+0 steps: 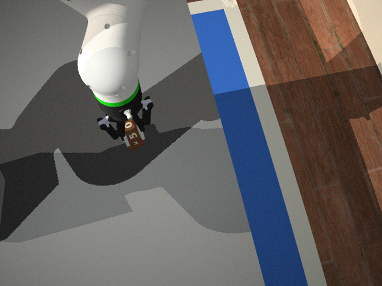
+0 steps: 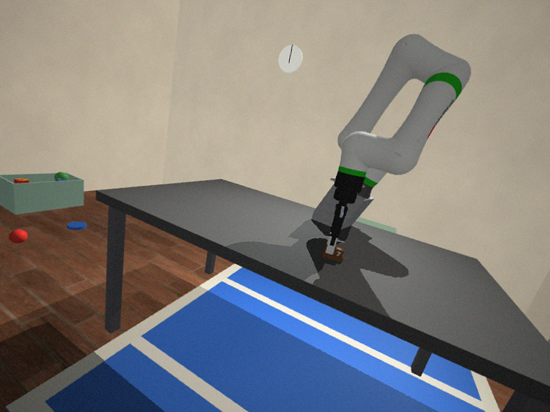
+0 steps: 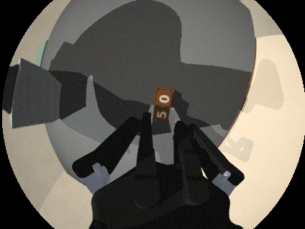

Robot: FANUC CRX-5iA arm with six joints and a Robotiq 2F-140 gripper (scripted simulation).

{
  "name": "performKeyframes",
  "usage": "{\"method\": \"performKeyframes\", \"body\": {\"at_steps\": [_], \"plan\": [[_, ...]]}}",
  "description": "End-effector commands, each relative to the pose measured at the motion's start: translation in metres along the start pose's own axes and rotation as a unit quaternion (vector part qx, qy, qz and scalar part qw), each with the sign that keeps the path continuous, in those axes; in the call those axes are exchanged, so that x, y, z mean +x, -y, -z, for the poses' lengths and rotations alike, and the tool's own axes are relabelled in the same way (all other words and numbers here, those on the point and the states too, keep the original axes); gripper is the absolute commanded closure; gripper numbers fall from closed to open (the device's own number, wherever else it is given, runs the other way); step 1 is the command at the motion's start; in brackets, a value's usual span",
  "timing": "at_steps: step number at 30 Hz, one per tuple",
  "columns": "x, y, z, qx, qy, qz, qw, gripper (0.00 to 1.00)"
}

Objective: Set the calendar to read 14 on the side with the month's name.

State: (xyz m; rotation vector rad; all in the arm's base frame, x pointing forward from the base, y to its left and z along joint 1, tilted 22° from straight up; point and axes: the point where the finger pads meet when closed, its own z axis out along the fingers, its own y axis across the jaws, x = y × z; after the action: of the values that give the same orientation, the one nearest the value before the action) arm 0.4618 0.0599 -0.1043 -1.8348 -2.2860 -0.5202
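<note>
The calendar (image 1: 134, 135) sits on the dark table (image 2: 243, 210), set in from the long edge that runs above the blue mat (image 2: 297, 362), about midway along that edge and well away from every corner. I have the gripper (image 1: 127, 121) hanging straight down over its near end. I judge that is so the fingers can grip it from above.

The claw is only narrowly spread. Its fingers stand just either side of the block and grip it.

From above, the upward faces read 5 and 0, and the side view shows what looks like a 7 on a face turned towards the mat. I cannot read the face with the month's name from any view, so I cannot say what date shows there. I see no 14, and I judge the setting far from done.

The piece is small and boxy, with brown wood-like faces and white numerals. Its edges are crisp and flat, which should suit a parallel pinch. The table top is matt and grey-black, crossed by hard-edged shadows of the arm (image 2: 406, 111), which is smooth, white and banded in green.
</note>
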Motion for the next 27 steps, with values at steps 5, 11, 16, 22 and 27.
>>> {"method": "performKeyframes", "body": {"at_steps": [5,11,16,22,27], "plan": [[0.0,0.0,0.0,0.0,0.0,0.0,1.0,0.72],[0.0,0.0,0.0,0.0,0.0,0.0,1.0,0.72],[0.0,0.0,0.0,0.0,0.0,0.0,1.0,0.72],[0.0,0.0,0.01,0.0,0.0,0.0,1.0,0.72],[0.0,0.0,0.032,0.0,0.0,0.0,1.0,0.72]]}}
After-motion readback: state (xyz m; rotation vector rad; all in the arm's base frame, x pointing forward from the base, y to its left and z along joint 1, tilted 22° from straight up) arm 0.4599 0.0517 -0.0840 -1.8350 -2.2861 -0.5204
